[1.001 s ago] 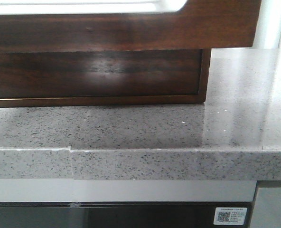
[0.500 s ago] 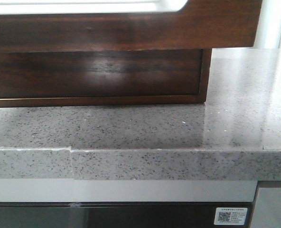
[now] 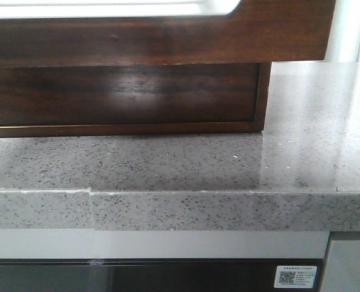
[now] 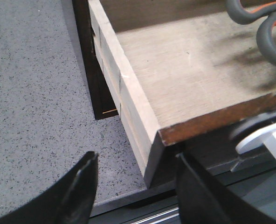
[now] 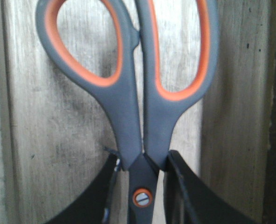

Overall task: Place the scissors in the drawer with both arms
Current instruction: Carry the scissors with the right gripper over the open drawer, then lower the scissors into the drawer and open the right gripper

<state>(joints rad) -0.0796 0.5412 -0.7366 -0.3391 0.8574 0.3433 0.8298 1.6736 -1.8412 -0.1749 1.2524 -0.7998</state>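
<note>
Across the front view stretches the wide glossy dark-brown wooden drawer (image 3: 137, 39), pulled out over the speckled grey stone bench (image 3: 168, 161), its white rounded-cornered area running along the top edge; neither arm shows here.

Over to the left wrist view: the drawer's pale wooden floor (image 4: 189, 70) lies open, and the grey-and-orange-handled scissors (image 4: 264, 23) sit above that floor at its far corner, only the finger loops visible. The left gripper (image 4: 135, 186) has its black jaws spread wide, holding nothing, and the drawer's near corner lies right between them, though contact with either jaw cannot be told. A white part shows under the drawer's front edge, too blurred to identify.

Now the right wrist view: the right gripper (image 5: 142, 186) has its jaws closed narrow on the scissors (image 5: 128, 84), pinching them just by the orange-ringed pivot screw, handle loops pointing away from the jaws, pale drawer wood behind them.
</note>
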